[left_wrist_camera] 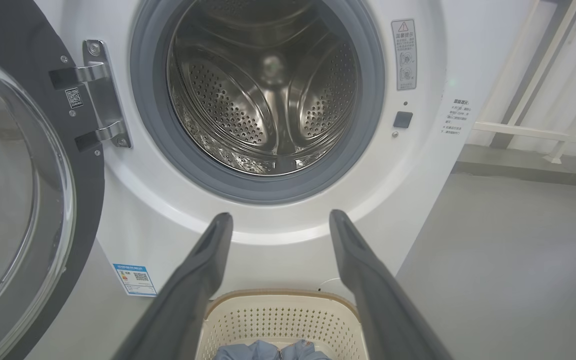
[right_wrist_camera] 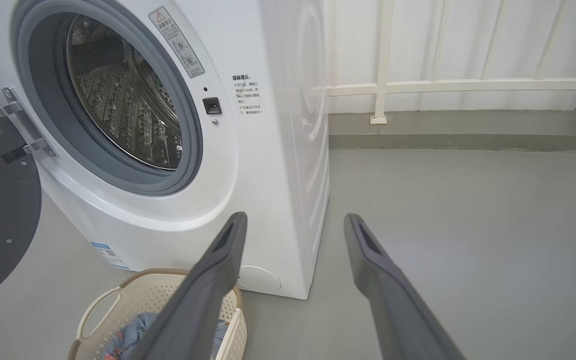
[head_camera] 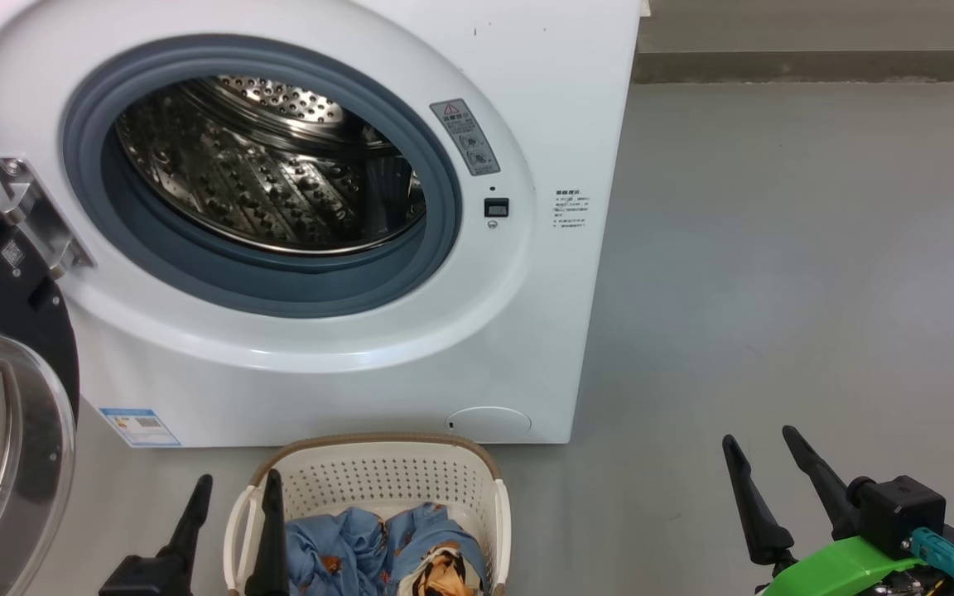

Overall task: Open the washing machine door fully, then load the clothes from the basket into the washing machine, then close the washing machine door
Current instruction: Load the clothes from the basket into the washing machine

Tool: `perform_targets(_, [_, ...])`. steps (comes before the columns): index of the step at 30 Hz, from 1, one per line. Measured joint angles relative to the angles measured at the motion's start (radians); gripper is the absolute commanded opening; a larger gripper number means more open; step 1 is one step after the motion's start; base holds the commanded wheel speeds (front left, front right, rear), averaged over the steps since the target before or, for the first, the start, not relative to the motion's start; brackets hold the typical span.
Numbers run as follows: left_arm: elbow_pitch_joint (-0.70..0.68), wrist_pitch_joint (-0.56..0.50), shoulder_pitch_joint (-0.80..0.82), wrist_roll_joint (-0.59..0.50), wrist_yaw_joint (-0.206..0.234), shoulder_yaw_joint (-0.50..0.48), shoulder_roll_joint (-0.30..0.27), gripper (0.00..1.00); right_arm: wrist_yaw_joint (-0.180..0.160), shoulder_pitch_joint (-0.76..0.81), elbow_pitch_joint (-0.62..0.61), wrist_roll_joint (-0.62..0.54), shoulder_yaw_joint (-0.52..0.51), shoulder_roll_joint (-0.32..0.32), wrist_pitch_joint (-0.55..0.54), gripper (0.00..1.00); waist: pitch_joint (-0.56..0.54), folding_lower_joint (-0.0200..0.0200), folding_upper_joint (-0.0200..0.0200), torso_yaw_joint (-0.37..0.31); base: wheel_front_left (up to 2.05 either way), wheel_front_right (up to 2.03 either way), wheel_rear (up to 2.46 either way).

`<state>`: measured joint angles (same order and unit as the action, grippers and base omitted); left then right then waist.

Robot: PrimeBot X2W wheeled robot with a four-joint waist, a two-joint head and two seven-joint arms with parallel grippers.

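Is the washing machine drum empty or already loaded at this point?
Empty: bare perforated steel shows throughout the drum; the clothes lie in the basket.

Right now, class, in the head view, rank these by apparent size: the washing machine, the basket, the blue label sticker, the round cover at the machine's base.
1. washing machine
2. basket, though the bottom edge cuts it off
3. round cover and blue label sticker: too alike to rank
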<state>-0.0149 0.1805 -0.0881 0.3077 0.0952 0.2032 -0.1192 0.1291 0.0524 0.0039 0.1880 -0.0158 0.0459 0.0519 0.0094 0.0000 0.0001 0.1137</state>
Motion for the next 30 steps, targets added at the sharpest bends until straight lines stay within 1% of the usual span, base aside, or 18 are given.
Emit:
perform_targets(19, [0.005, 0.0, 0.0, 0.007, 0.0, 0.016, -0.014, 1.0, 0.0, 0.0, 0.0, 0.0, 0.001, 0.0, 0.0, 1.0, -0.002, 0.0, 0.0, 0.001, 0.0, 0.0, 0.0])
perform_targets(30, [0.036, -0.004, 0.001, 0.015, -0.003, 0.038, -0.016, 1.0, 0.0, 0.0, -0.011, -0.011, -0.007, 0.0, -0.008, 1.0, 0.041, 0.0, 0.0, -0.008, 0.0, 0.0, 0.0])
